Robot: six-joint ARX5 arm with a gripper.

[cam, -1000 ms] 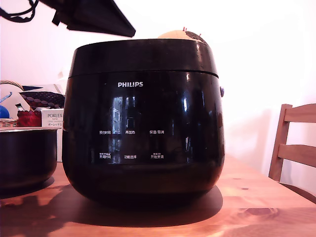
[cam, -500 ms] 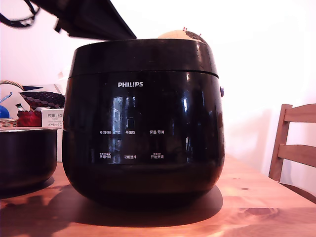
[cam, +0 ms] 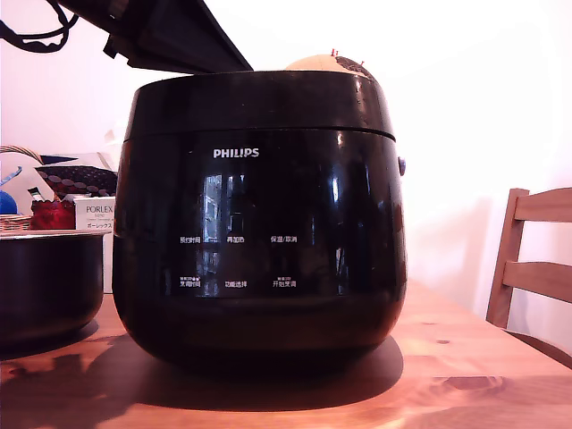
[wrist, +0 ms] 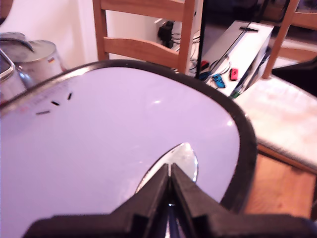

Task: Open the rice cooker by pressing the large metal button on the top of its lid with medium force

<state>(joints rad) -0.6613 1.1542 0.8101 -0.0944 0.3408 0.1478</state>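
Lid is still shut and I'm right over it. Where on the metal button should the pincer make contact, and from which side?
Come straight down from above. The metal button sits flush in the lid near its rim, a flat teardrop with nothing to pinch, so press rather than grip. The pincer, fingers together, is already lined up on its middle; aim for the wide part.

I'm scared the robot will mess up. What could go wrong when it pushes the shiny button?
1. The gripper has its fingers pressed together into a narrow tip over the middle of the metal button. It might slide off onto the smooth lid.
2. The rice cooker stands loose on the wooden table, so a slanted push might shove it sideways.
3. The lid looks closed in the exterior view; if it springs up, it might knock the gripper.
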